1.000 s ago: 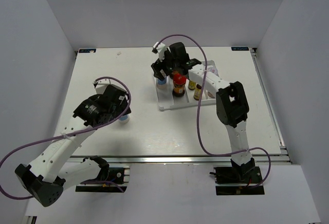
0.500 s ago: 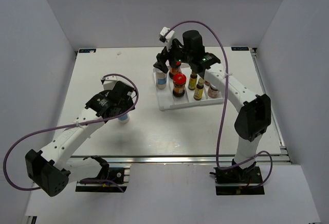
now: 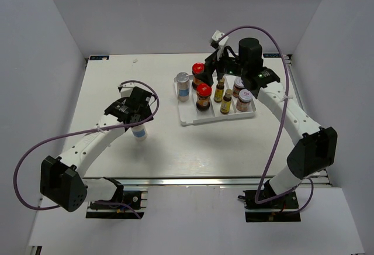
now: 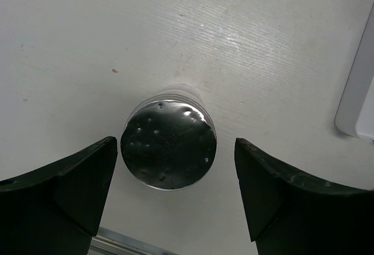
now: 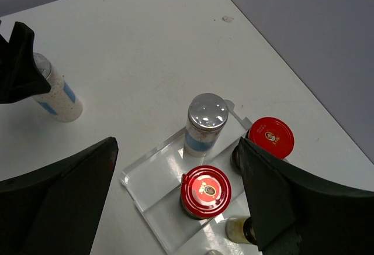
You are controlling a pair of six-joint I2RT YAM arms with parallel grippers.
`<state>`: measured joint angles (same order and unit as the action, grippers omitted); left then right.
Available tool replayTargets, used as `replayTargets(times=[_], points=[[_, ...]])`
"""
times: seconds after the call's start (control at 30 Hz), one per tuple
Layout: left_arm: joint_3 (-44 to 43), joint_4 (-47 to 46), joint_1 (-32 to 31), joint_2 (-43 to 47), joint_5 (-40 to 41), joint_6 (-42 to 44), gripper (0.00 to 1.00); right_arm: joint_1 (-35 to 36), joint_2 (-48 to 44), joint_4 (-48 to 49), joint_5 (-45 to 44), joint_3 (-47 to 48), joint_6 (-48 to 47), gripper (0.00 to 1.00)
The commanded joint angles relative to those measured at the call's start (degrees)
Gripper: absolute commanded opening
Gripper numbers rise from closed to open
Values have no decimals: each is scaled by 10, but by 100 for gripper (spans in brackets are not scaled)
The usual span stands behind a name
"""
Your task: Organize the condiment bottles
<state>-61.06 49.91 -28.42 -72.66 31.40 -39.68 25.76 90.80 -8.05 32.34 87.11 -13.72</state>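
Left hand hangs over the silver-capped shaker, which stands alone on the surface left of the white divided tray. The jaws are apart, flanking the cap without contact. We judge this the pick-up step; next we lower, close and lift. Right hand hovers above the tray, jaws apart, empty.

My left arm and right arm, white shells over black joints, each trail a looping purple cable to a black base, while left gripper and right gripper have black wedge fingers.
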Motion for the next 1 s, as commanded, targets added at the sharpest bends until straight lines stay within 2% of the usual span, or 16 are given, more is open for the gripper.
replayTargets(times=[0.0, 0.27, 0.4, 0.5, 0.53, 0.57, 0.6, 0.63, 0.73, 0.77, 0.87, 0.97], points=[[17, -24, 5, 5, -15, 5, 91, -7, -35, 33, 19, -21, 13, 88], [44, -36, 9, -5, -14, 5, 85, -22, -70, 26, 18, -68, 28, 88], [53, -51, 9, -5, -18, 6, 75, -29, -92, 26, 15, -85, 30, 88], [49, -58, 9, -13, -17, 7, 57, -33, -100, 23, 16, -94, 31, 88], [47, -59, 9, -14, -18, 8, 57, -33, -101, 23, 16, -97, 31, 88], [46, -60, 9, -14, -18, 9, 48, -34, -106, 21, 16, -99, 32, 88], [45, -61, 9, -14, -17, 12, 43, -34, -108, 21, 15, -105, 31, 88], [42, -63, 9, -12, -19, 14, 32, -36, -110, 21, 14, -107, 31, 88], [34, -64, 9, -6, -31, 22, 18, -39, -119, 17, 11, -117, 28, 88], [24, -65, 9, 1, -39, 26, 10, -41, -122, 17, 10, -119, 27, 88], [-5, -65, 2, 10, -76, 36, 0, -47, -126, 16, 5, -125, 25, 88], [-39, -53, -31, 6, -72, 31, 0, -55, -128, 14, 5, -128, 24, 88]])
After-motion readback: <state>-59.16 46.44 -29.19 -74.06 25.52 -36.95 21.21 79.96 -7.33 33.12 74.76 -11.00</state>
